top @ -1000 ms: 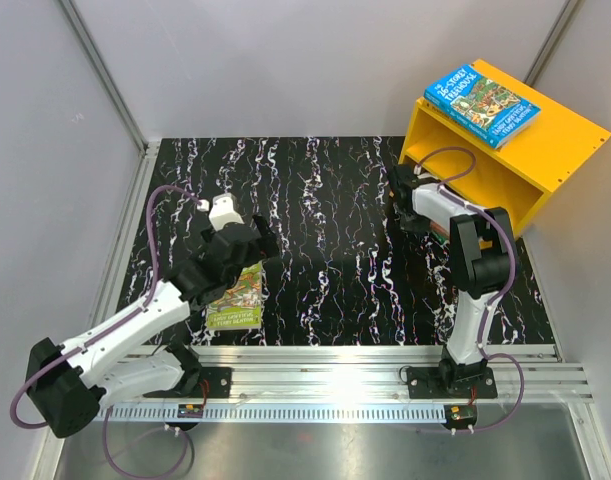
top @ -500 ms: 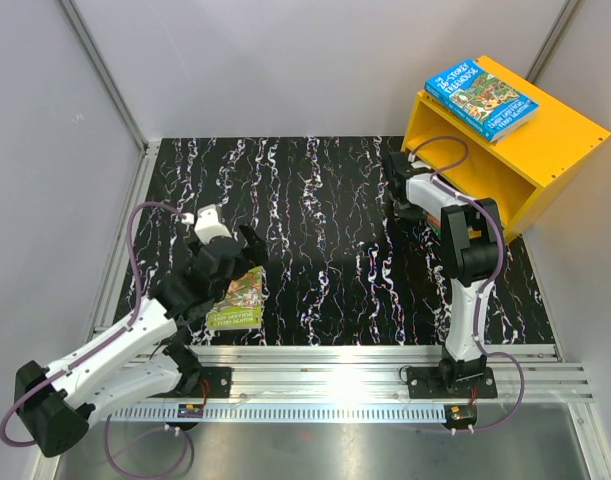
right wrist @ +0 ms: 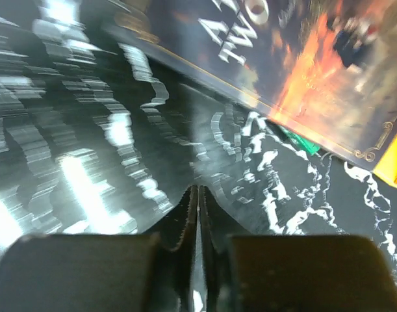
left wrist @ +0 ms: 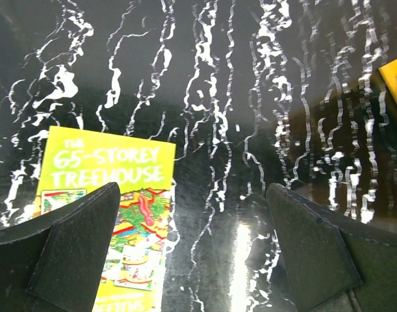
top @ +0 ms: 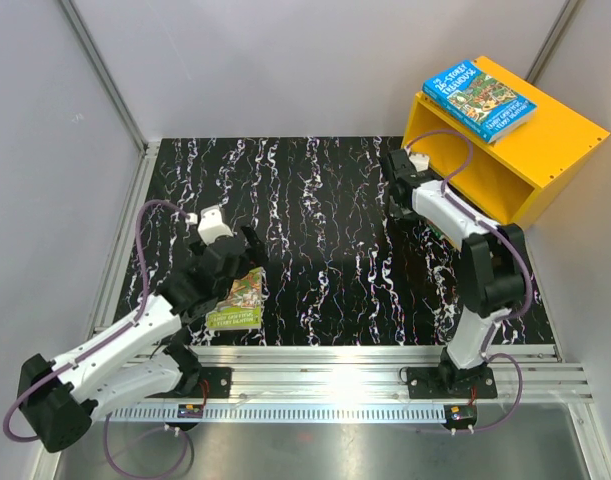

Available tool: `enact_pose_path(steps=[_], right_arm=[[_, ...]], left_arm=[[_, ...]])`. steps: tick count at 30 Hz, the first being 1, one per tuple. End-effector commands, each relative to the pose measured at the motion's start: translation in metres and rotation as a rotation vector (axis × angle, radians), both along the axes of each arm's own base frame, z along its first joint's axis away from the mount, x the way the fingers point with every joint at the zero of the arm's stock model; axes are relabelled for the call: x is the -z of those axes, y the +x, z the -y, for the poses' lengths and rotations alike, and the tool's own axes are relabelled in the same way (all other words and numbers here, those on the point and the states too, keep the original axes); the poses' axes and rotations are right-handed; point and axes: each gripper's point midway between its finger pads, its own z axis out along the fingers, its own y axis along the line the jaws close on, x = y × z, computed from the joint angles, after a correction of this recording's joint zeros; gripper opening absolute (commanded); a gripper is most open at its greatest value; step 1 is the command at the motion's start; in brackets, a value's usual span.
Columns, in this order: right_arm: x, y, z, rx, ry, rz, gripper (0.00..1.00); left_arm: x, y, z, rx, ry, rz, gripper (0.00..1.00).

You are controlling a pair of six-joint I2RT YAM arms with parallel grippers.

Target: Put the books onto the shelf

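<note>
Since a second ago: left arm lowered and drawn back toward the green book; right wrist shifted clear of the shelf's open front.

1. My left gripper (left wrist: 192,247): jaws spread as wide as they go, with nothing held, just the marbled table (left wrist: 250,97) and the green book's right part showing between them. I judge they are held this wide to straddle a cover edge for a pick.
2. Green book, "65-Storey Treehouse" (left wrist: 107,169): flat on the table, face up, under and beyond the finger (left wrist: 68,253) on the left of my wrist view, which hides its near corner. The other finger hangs over bare table. Not yet shelved.
3. My right gripper (right wrist: 197,214): fingers pressed together, pinching nothing, low over the table.
4. Dark brown book (right wrist: 302,71): just ahead of those tips and off to the right, lying flat. How far inside the shelf it sits, I cannot tell.
5. Green edge (right wrist: 297,142): peeks from beneath the brown cover, likely another book.
6. Yellow shelf (top: 545,135): beyond my right gripper.
7. Blue book (top: 479,100): lies flat on the shelf's roof, not in a compartment.
</note>
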Motion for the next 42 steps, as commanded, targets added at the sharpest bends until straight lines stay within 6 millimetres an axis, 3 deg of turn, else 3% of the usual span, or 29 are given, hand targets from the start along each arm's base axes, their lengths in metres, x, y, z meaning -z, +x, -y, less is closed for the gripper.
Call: enact_pose_path(steps=[1, 2, 5, 6, 7, 9, 12, 16, 17, 21, 28, 31, 35, 40, 42], right_arm=[[-0.079, 0.008, -0.034, -0.070, 0.078, 0.236, 0.12], [-0.091, 0.004, -0.042, -0.092, 0.097, 0.261, 0.15], [-0.104, -0.016, -0.084, -0.207, 0.153, 0.276, 0.38], [-0.102, -0.024, -0.100, -0.256, 0.204, 0.257, 0.47], [-0.104, -0.030, -0.119, -0.310, 0.260, 0.251, 0.63], [-0.102, -0.049, -0.154, -0.411, 0.423, 0.204, 0.75], [-0.108, -0.074, -0.199, -0.543, 0.584, 0.172, 0.85], [-0.107, -0.098, -0.242, -0.684, 0.752, 0.082, 1.00], [-0.095, -0.101, -0.250, -0.680, 0.787, 0.026, 1.00], [-0.091, -0.116, -0.283, -0.748, 0.957, -0.079, 1.00], [-0.076, -0.128, -0.308, -0.700, 1.092, -0.165, 1.00], [-0.064, -0.135, -0.315, -0.683, 1.109, -0.196, 1.00], [-0.032, -0.150, -0.323, -0.627, 1.139, -0.275, 1.00], [0.008, -0.150, -0.330, -0.597, 1.123, -0.359, 1.00], [0.015, -0.148, -0.335, -0.592, 1.135, -0.372, 1.00]], left_arm=[[-0.019, 0.011, -0.008, -0.050, 0.022, 0.043, 0.99], [-0.014, 0.010, -0.013, -0.065, 0.039, 0.017, 0.99], [-0.010, 0.008, -0.028, -0.135, 0.050, -0.032, 0.99], [-0.009, 0.008, -0.032, -0.150, 0.057, -0.041, 0.99], [-0.009, 0.008, -0.034, -0.155, 0.060, -0.052, 0.99], [0.001, 0.006, -0.047, -0.184, 0.066, -0.110, 0.99], [0.015, 0.005, -0.065, -0.216, 0.035, -0.194, 0.99], [0.031, 0.007, -0.080, -0.208, -0.032, -0.269, 0.99], [0.035, 0.008, -0.088, -0.238, -0.059, -0.290, 0.99], [0.038, 0.012, -0.093, -0.249, -0.091, -0.268, 0.99], [0.091, 0.004, -0.084, -0.205, -0.240, -0.471, 0.99], [0.103, -0.002, -0.074, -0.173, -0.275, -0.510, 0.99], [0.112, -0.008, -0.068, -0.151, -0.317, -0.506, 0.99], [0.132, -0.018, -0.059, -0.143, -0.365, -0.547, 0.99], [0.145, -0.027, -0.059, -0.159, -0.377, -0.580, 0.99]])
